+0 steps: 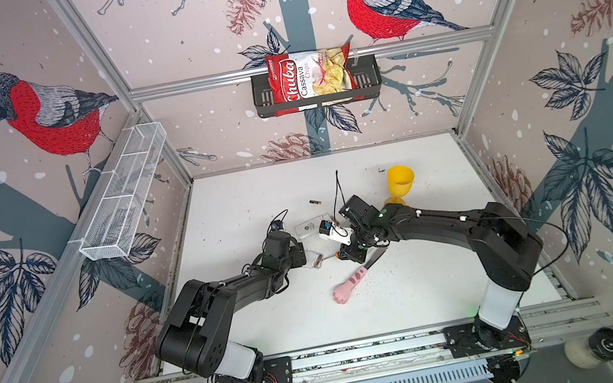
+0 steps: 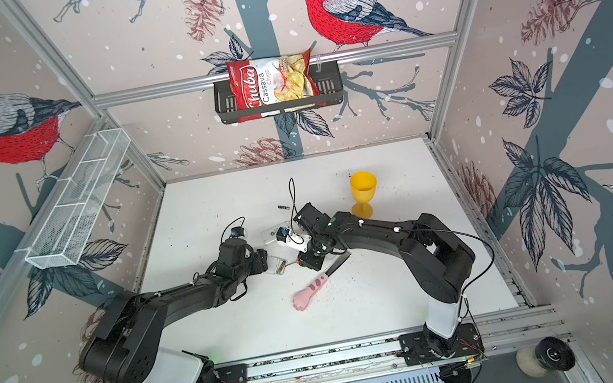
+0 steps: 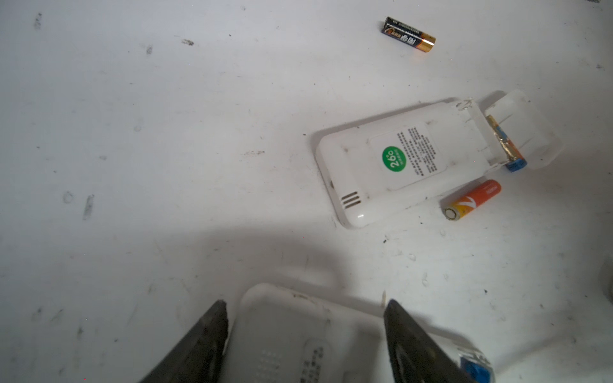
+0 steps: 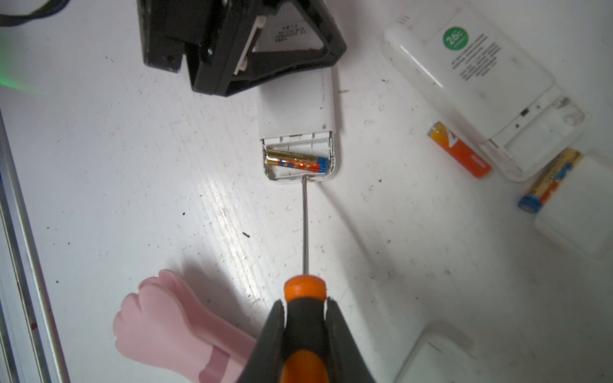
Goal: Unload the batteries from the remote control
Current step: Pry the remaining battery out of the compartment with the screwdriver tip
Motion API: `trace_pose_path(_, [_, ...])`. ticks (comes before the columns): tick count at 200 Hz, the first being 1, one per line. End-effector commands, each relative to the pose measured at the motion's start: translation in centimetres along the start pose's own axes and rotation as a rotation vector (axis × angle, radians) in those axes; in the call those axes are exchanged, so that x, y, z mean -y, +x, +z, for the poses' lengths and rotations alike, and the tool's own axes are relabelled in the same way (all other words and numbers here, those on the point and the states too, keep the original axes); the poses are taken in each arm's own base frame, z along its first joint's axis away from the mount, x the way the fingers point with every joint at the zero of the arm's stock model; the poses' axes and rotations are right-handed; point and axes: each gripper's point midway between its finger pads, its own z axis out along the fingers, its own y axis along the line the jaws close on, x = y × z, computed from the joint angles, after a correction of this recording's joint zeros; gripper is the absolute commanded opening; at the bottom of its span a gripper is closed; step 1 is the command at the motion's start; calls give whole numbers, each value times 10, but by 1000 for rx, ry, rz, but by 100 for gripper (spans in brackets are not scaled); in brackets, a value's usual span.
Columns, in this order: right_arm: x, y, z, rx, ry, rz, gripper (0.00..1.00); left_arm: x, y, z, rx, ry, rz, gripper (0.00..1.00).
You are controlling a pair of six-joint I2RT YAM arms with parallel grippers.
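right tool: clamped on the screwdriver handle, shaft poking straight out ahead
left tool: fingers either side of the remote control, looks pinched on its closed end, pinning it flat on the desk
battery: one gold-and-blue cell sitting in the open bay at the remote's other end, cover off
the bit that matters: the battery's long axis runs across the remote, square to the screwdriver shaft. The tip comes in from the remote's end and sits at the bay's end wall, just short of the cell's side, roughly mid-length
nearer arm: right, easily, since its tip is basically there. Left is busy holding
next move (my guess): tip over the wall, under the cell, lever up. A round cell could roll instead of lifting
already out: black cell well apart, orange cell just beside the second remote, gold-blue cell at that one's open end
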Motion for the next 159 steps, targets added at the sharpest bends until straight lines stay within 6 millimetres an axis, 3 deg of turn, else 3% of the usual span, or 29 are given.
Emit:
trace_pose_path(1, [-8,-4,-8,10,-33,5,0,11,3,0,-14,65,-7,73])
trace_pose_path(159, [-4,3,8,-2,-46,13,0,16,14,2,-50,103,-25,70])
